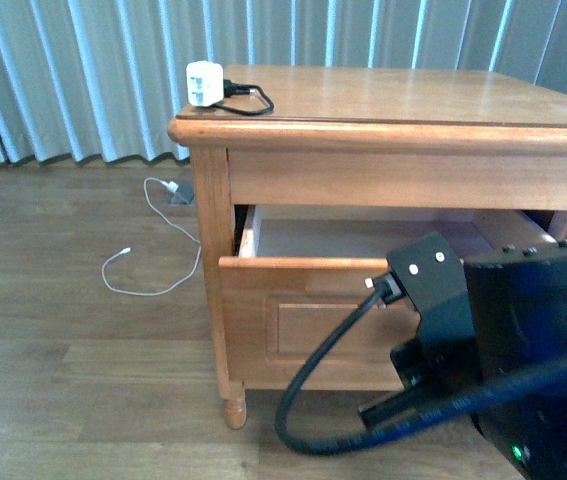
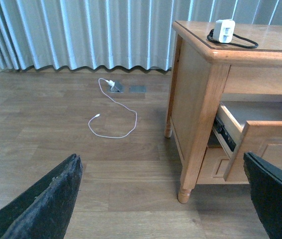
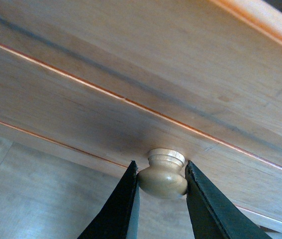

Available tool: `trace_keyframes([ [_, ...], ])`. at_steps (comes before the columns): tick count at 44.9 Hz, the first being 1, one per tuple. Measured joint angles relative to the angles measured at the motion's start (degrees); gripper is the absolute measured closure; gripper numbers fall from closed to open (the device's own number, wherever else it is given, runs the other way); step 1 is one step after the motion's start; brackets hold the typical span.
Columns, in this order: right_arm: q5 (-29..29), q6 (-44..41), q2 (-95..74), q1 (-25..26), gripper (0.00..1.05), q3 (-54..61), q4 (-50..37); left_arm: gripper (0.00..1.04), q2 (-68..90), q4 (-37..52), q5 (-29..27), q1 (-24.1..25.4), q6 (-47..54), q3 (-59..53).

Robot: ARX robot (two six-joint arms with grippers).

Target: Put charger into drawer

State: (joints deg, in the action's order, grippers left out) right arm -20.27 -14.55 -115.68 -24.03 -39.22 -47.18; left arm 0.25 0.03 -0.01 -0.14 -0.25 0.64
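The white charger (image 1: 204, 82) with its black looped cable sits on the cabinet top's near left corner; it also shows in the left wrist view (image 2: 224, 31). The top drawer (image 1: 303, 290) is pulled partly out, its pale inside showing (image 2: 260, 110). My right gripper (image 3: 161, 181) is shut on the drawer's round wooden knob (image 3: 163, 174), one finger on each side. In the front view my right arm (image 1: 483, 340) hides the knob. My left gripper (image 2: 165, 199) is open and empty, held up high, back from the front of the cabinet.
A thin white cable (image 1: 153, 255) lies looped on the wooden floor left of the cabinet, near a floor socket (image 2: 117, 87). Grey curtains (image 1: 83, 70) hang behind. The cabinet's front left leg (image 2: 184, 191) stands well ahead of my left gripper.
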Motion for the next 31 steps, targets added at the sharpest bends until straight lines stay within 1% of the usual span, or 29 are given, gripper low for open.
trace_keyframes([
  [13, 2.32, 1.57, 11.8, -1.75, 0.83, 11.72, 4.59, 0.06, 0.0, 0.0, 0.0, 0.0, 0.0, 0.0],
  [15, 2.6, 1.77, 12.94, -1.92, 0.78, 12.74, 4.9, 0.06, 0.0, 0.0, 0.0, 0.0, 0.0, 0.0],
  [19, 1.77, 2.97, 17.11, -2.14, 0.63, 14.84, 5.7, 0.06, 0.0, 0.0, 0.0, 0.0, 0.0, 0.0],
  [20, 1.53, 3.06, 17.77, -2.14, 0.62, 15.02, 5.73, 0.06, 0.0, 0.0, 0.0, 0.0, 0.0, 0.0],
  [22, 0.96, 3.56, 20.46, -1.99, 0.55, 15.54, 6.36, 0.06, 0.0, 0.0, 0.0, 0.0, 0.0, 0.0],
  [26, 1.42, 4.11, 26.03, -1.57, 0.4, 16.96, 9.33, 0.06, 0.0, 0.0, 0.0, 0.0, 0.0, 0.0],
  [28, 1.92, 4.33, 28.3, -1.44, 0.35, 17.73, 10.69, 0.06, 0.0, 0.0, 0.0, 0.0, 0.0, 0.0],
  [31, 3.15, 5.01, 33.75, -1.38, 0.25, 19.15, 14.69, 0.06, 0.0, 0.0, 0.0, 0.0, 0.0, 0.0],
])
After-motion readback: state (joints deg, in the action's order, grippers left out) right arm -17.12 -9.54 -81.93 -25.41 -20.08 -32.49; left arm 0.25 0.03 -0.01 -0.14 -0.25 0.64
